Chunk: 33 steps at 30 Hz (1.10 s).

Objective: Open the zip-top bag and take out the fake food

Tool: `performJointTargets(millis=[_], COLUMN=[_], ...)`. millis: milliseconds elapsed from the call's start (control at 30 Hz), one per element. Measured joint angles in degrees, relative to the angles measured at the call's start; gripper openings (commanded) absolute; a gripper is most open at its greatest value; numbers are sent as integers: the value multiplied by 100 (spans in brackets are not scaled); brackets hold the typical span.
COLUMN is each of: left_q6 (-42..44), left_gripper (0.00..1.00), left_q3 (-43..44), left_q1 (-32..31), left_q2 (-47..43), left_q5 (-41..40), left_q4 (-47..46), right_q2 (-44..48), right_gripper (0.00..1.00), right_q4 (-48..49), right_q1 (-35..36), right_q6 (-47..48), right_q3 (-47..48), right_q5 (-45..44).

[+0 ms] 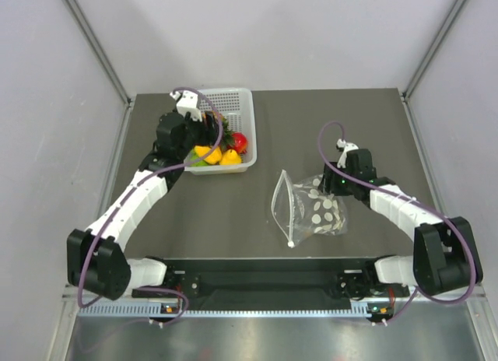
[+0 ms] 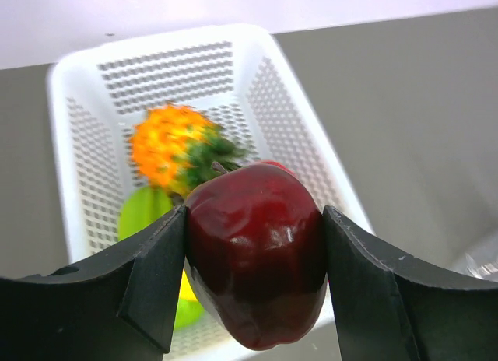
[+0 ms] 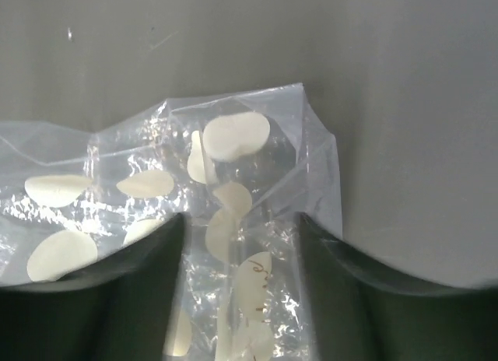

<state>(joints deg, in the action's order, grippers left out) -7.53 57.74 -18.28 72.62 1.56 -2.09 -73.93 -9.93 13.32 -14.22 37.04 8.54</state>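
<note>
My left gripper is shut on the dark maroon piece and holds it above the white perforated basket, at the back left in the top view. The orange pineapple-like fruit lies in the basket behind it. A yellow bell pepper also lies in the basket. The clear polka-dot zip-top bag lies flat and looks empty on the table. My right gripper is low at the bag's right edge; in the right wrist view its jaws stand apart with crinkled bag film between and over them.
The basket also holds a bright red apple, a second yellow piece and a green piece. Grey walls and metal rails enclose the dark table. The arm bases sit along the near edge.
</note>
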Motion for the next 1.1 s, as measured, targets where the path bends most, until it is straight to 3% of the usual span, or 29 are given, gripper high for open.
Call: performJointTargets(millis=[100,167,200,267,300,700,900,1000,1100], left_q6=[-4,-7,-4,-7,-7,-90,-31,26,2], left_gripper=[36,36,36,37,38,41,70,99,99], left_q3=[354,560,634,741,813,1871,2944,3523,3611], left_q1=[190,275,299,304,304,238,57,-2,-4], left_q2=[448,743,876,1150,1314,3233,4275,4756,4887], left_q5=[-151,-208,-210,-201,-160,46,-7,-129,-297], left_q4=[-55,-133,-219,-476,-605,-1714,-1823,-1709,-1587], right_q2=[107,197,245,339,374,1502,2076,2238,2354], right_gripper=[76,78,85,87,99,100,100,100,100], right_q4=[-109,-164,-188,-254,-278,-876,-1132,-1335,-1519], right_q1=[0,-2,-2,-7,-9,-13,-15,-17,-22], right_q6=[52,72,81,105,120,162,166,184,212], right_q3=[37,57,59,59,59,179,337,358,358], right_q5=[-42,-98,-120,-170,-181,-186,-155,-168,-197])
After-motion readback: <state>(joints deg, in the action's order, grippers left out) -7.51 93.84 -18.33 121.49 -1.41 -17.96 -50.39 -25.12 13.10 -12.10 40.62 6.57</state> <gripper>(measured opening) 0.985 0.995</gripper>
